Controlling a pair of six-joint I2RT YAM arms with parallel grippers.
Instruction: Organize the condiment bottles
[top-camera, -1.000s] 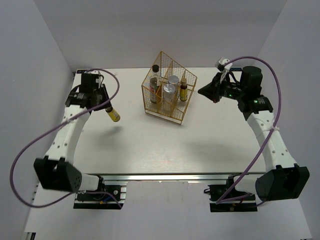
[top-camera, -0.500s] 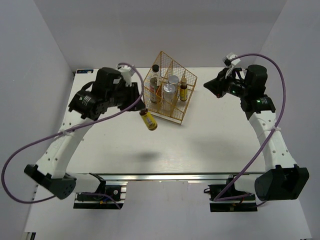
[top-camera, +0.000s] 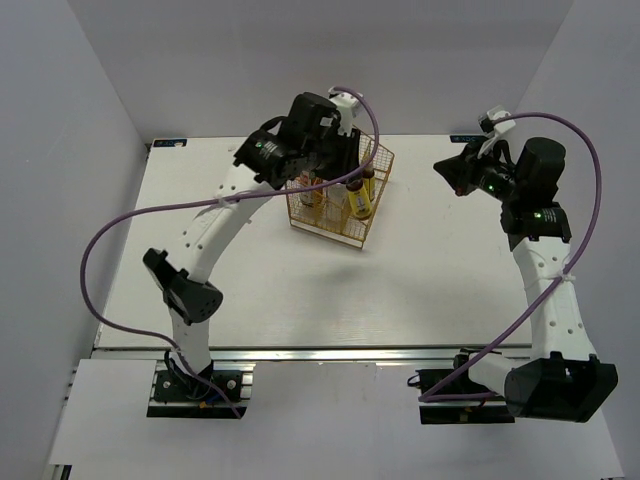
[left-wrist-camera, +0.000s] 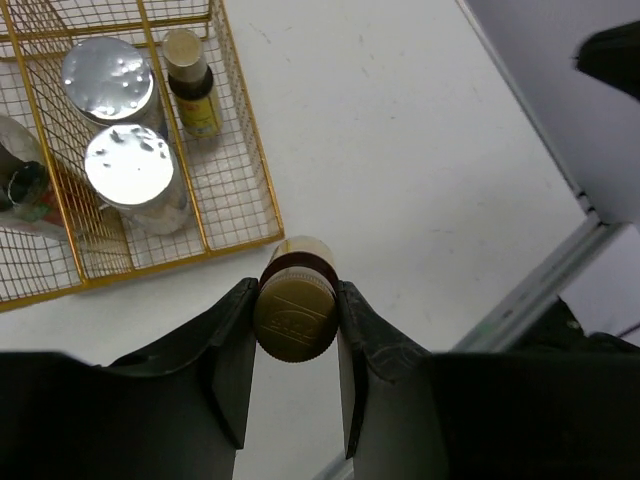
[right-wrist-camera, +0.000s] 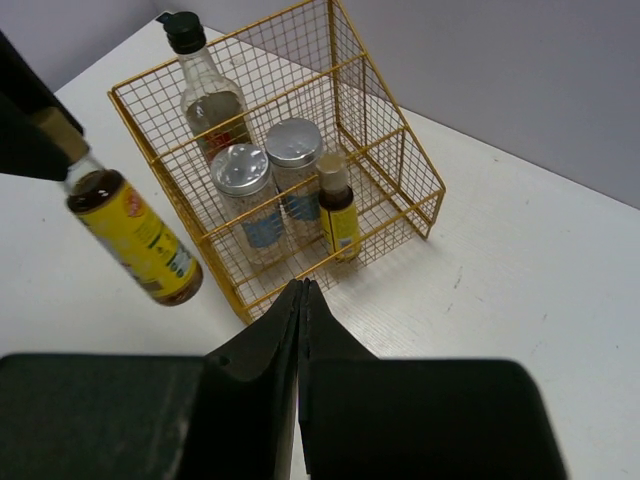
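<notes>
Showing the left gripper (left-wrist-camera: 296, 335) clamped on the tan cap of a yellow bottle (left-wrist-camera: 297, 300), which hangs tilted in the air with its base lower than its cap. In the left wrist view this held bottle lies just outside a corner of the gold wire basket (left-wrist-camera: 246, 150), above the white table (left-wrist-camera: 400, 150). In the top view it overlaps the basket's front, so that view cannot show whether it is over the rim. Four other bottles stand upright inside the basket. A dark bottle (right-wrist-camera: 208, 95) with a black cap and red label occupies the end compartment. A first white bottle (right-wrist-camera: 243, 205) and a second white bottle (right-wrist-camera: 293, 160), both with blue labels and silver tops, stand close together in the middle compartment. A small yellow bottle (right-wrist-camera: 339, 212) with a brown neck stands in the compartment beside them. The right gripper (right-wrist-camera: 302, 292) has its fingers pressed together with nothing between them. It hangs above the table, well apart from the basket on the robot's right side, with its camera turned toward the basket.
</notes>
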